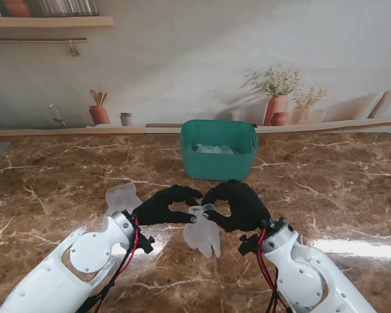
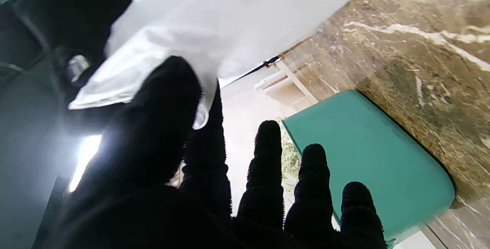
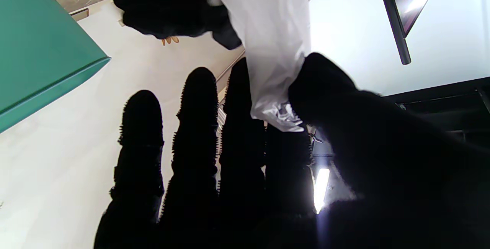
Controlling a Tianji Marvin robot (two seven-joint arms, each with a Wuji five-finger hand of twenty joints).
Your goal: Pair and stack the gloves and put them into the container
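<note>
With the left hand (image 1: 164, 205) and right hand (image 1: 240, 203) each pinching the cuff of a glove (image 1: 202, 233) lifted before the bin (image 1: 218, 149), we judge transfer underway; another glove (image 1: 122, 197) remains on the surface (image 1: 332, 189) to the left.

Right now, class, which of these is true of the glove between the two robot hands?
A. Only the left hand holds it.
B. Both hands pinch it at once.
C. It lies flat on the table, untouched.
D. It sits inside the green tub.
B: the left hand and right hand each pinch the top edge of the glove, which hangs between them on the near side of the green tub.
</note>
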